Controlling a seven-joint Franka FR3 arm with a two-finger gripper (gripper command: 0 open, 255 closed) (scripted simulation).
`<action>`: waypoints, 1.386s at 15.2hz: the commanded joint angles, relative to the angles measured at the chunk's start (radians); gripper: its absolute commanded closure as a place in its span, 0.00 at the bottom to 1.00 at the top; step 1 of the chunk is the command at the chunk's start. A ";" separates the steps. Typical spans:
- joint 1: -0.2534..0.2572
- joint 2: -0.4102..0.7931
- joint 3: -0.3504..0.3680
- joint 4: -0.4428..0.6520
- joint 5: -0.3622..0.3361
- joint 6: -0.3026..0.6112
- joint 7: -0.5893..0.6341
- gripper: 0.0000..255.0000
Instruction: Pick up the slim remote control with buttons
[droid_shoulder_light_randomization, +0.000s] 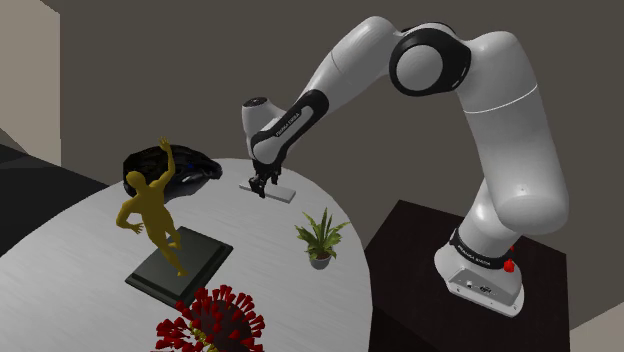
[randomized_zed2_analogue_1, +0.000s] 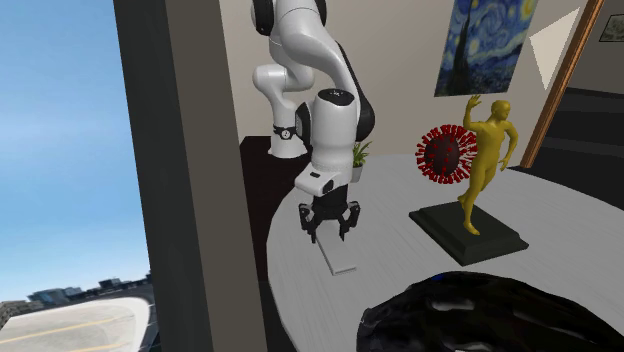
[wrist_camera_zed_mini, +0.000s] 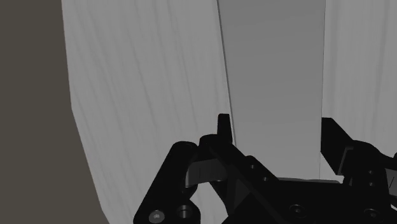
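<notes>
Fingers (wrist_camera_zed_mini: 222, 127) of my gripper (wrist_camera_zed_mini: 277, 130) stand apart, straddling but not yet clasping the flat grey remote (droid_shoulder_light_randomization: 284, 194), which lies on the white table (droid_shoulder_light_randomization: 80, 240) just left of and slightly below the shoulder view's centre, so I judge the approach done, with closing and lifting left.
</notes>
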 joint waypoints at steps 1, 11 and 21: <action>0.000 0.002 0.000 0.000 0.000 0.002 0.000 1.00; -0.001 -0.017 0.002 0.000 0.002 -0.017 -0.001 1.00; -0.006 -0.107 0.009 0.002 0.012 -0.110 -0.009 1.00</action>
